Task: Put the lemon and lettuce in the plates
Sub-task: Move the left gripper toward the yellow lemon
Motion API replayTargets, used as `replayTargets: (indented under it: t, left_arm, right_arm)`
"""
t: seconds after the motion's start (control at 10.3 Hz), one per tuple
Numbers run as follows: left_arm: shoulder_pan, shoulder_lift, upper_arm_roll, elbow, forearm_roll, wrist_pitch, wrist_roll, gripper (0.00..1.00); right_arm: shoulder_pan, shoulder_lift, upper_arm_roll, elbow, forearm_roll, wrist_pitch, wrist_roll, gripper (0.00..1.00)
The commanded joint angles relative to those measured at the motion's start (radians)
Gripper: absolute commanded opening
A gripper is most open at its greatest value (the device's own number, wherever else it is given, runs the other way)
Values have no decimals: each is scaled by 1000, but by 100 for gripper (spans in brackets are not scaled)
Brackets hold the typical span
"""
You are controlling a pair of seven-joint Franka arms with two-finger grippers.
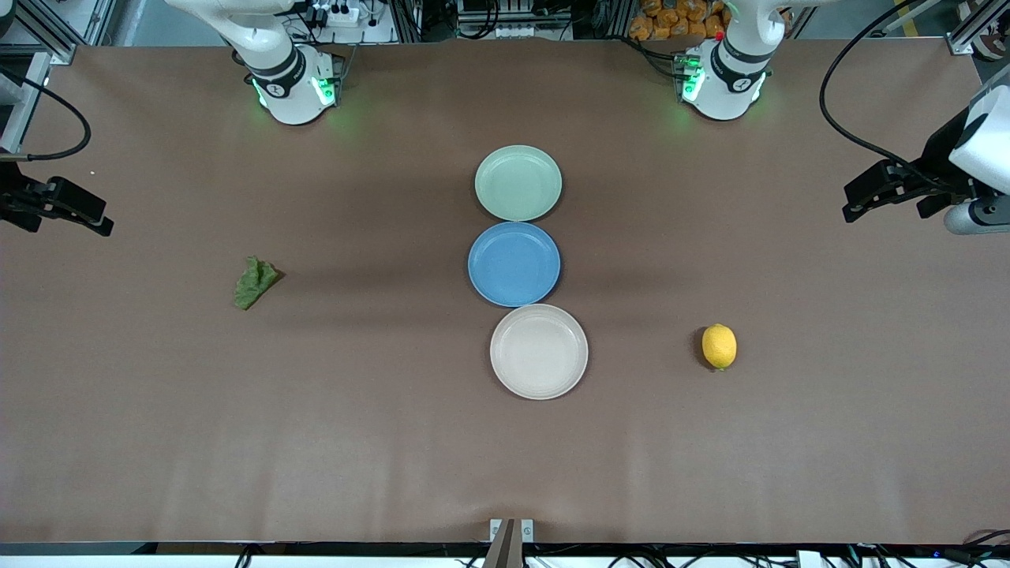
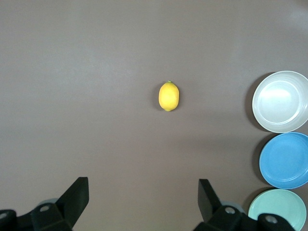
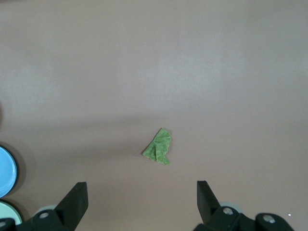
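A broad table (image 1: 394, 442) is covered in a matte brown sheet, smooth and faintly creased, with cabling and framing seen along its edges.

Mint-green plate (image 1: 518, 182): round, shallow, satin finish, empty. It is set nearest the robots' bases, at the middle of the table, its rim touching the next plate.

Blue plate (image 1: 514, 263): round, shallow, of like size, empty. It lies between the other two, rims touching or nearly so.

Beige-cream plate (image 1: 539, 351): round, shallow, faint concentric ridging, empty. It is nearest the front camera of the three.

Lemon (image 1: 719, 345): small oval, bright yellow, finely dimpled skin, pointed tips. It rests on the bare sheet toward the left arm's end, well apart from the beige-cream plate and about level with it.

Lettuce (image 1: 254, 282): small wrinkled leaf piece, dull green, folded, with ragged edges. It rests on the bare sheet toward the right arm's end, well apart from the blue plate.

Left gripper (image 2: 143, 192): black, angular fingers spread wide, nothing held. It is raised over the table's edge at the left arm's end, the lemon seen well apart from it in the left wrist view.

Right gripper (image 3: 142, 195): black fingers likewise spread wide and empty. It is raised over the edge at the right arm's end, with the lettuce well apart from it.
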Motion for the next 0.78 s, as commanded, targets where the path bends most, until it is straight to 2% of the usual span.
replayTargets:
  t: [0.0,0.29,0.68]
  left_arm:
    - [1,-17,-3,-6,23,-12,21,100]
    - [1,-17,-3,-7,23,-12,25,100]
    - [0,35,-5,-21,6,-10,33,100]
  right_arm:
    - [-15,-13,10,-5,18,-8,-15,100]
    - [-15,-11,10,-5,18,-8,-13,100]
    - [-15,-11,10,-5,18,-17,-1,100]
